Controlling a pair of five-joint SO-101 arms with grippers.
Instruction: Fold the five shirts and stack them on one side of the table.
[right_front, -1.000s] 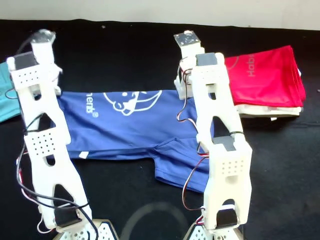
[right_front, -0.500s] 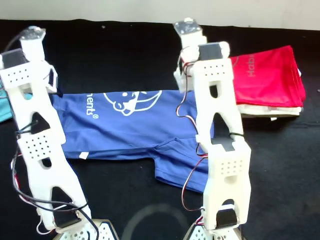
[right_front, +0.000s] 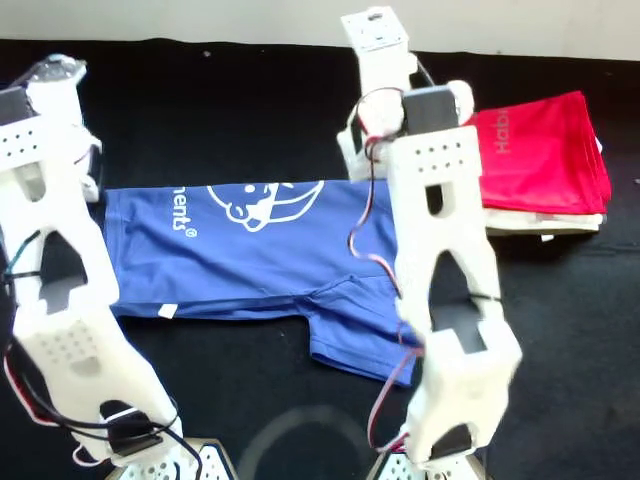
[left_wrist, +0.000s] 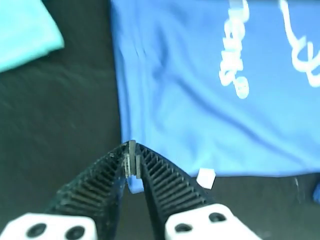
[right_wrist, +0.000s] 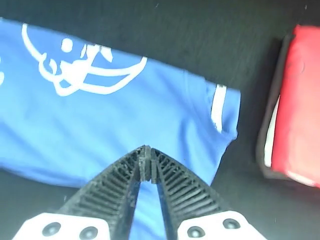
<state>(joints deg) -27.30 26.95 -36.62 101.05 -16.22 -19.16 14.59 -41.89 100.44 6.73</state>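
A blue shirt with white print lies spread flat across the middle of the black table, one sleeve pointing toward the front. My left gripper hangs shut above the shirt's left edge, near a corner with a small white tag. My right gripper is shut over the blue cloth near the sleeve on the right. Neither holds cloth. A folded red shirt tops a stack at the right.
A folded white shirt lies under the red shirt. A teal shirt lies left of the blue one. Left arm and right arm stand tall over the front of the table. Bare black table surrounds the shirts.
Both arms have risen; the left arm swung left and the right arm's wrist moved back. The blue shirt has not moved.
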